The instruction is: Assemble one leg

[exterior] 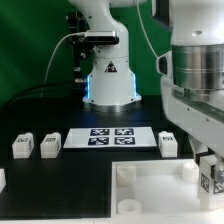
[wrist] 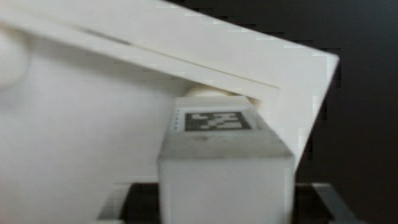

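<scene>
Now, step: seating one leg (wrist: 221, 150) into the tabletop's (exterior: 150, 185) corner socket.
Leg place: at 4 o'clock in exterior view, over the top's corner.
Claw: gripper (exterior: 211, 180) clamped on leg.
Next move: likely press or twist down, keeping it upright.

Robot arm (exterior: 196, 70): glossy white rounded casings, with a grey ribbed band around one joint. Base (exterior: 108, 78): white shell on a silver collar, lit pale blue near a triangular warning label. A black cable (exterior: 55, 62) loops beside the base.
</scene>
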